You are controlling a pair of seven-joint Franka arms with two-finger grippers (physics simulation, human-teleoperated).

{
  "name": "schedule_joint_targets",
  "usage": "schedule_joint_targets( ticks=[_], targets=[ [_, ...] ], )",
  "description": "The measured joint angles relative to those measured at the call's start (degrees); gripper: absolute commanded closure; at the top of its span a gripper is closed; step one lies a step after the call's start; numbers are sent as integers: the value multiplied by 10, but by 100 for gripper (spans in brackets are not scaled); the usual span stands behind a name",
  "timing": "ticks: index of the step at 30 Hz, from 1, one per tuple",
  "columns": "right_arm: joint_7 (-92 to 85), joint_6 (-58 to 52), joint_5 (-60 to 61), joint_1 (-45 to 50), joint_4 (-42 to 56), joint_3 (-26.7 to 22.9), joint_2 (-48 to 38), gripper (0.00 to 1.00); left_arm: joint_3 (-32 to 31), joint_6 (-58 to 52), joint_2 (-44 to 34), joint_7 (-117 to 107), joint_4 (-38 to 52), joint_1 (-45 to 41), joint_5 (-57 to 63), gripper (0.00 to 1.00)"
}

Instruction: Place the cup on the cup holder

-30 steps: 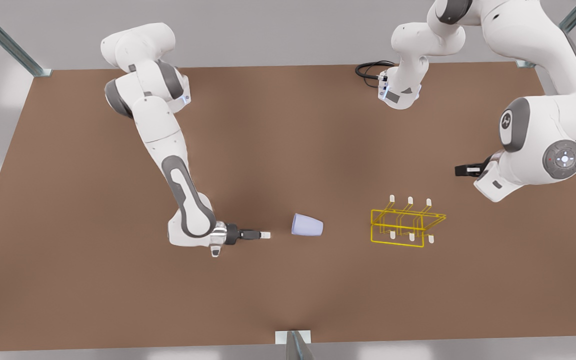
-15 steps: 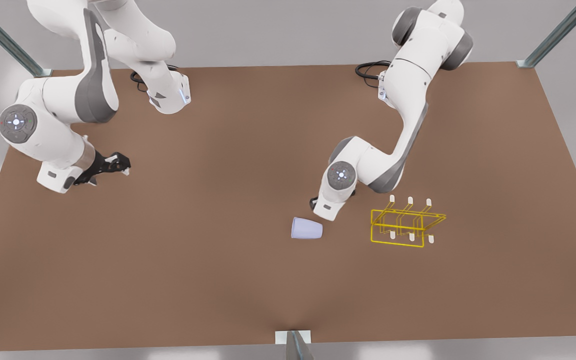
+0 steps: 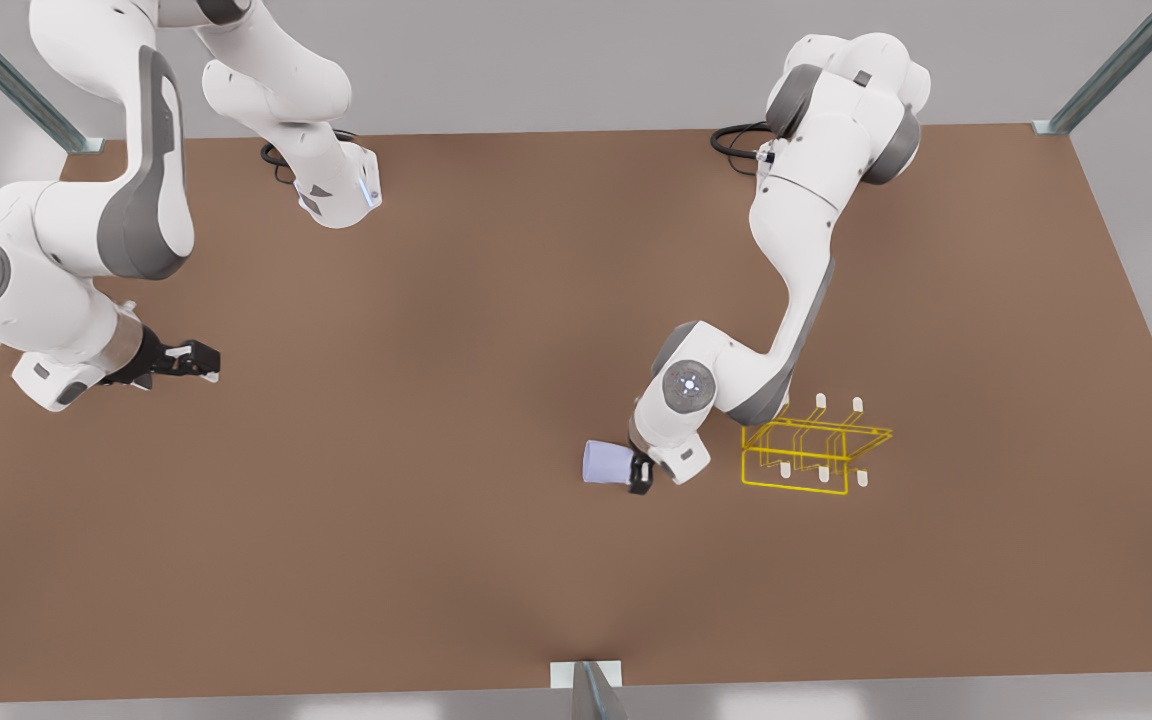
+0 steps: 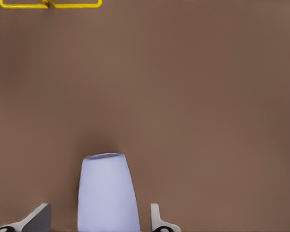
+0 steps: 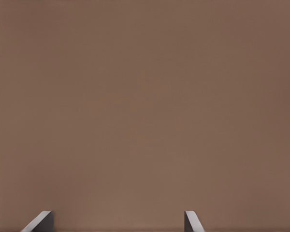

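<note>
left pincer (image 3: pixel 639 473) spread, fingers (image 4: pixel 157 220) either side of the small matte lavender-blue tapered cup (image 3: pixel 607 463) lying on the brown table (image 3: pixel 436 560), left of the yellow wire cup holder (image 3: pixel 814 455) | risk: closing off-centre could roll the cup | arm bent low | right pincer (image 3: pixel 198 358) spread, waiting far left

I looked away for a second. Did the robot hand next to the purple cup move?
Yes. The left gripper came down toward the front view's bottom edge, and its open jaws now straddle the lying cup.
</note>
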Motion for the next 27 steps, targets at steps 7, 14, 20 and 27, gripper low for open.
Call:
schedule_joint_targets(
  ticks=[7, 14, 20, 27],
  targets=[
    [20, 1, 2, -5, 0, 1, 6, 0, -5, 17, 7, -100, -20, -12, 4, 0],
    [33, -1, 12, -6, 1, 1, 9, 0, -6, 37, 17, -157, -5, -28, -19, 0],
    [40, -3, 13, -7, 0, 0, 9, 0, -6, 42, 40, -194, 25, -25, -28, 0],
    [46, -4, 14, -8, 0, 0, 10, 0, -6, 44, 52, -221, 38, -22, -28, 0]
  ],
)
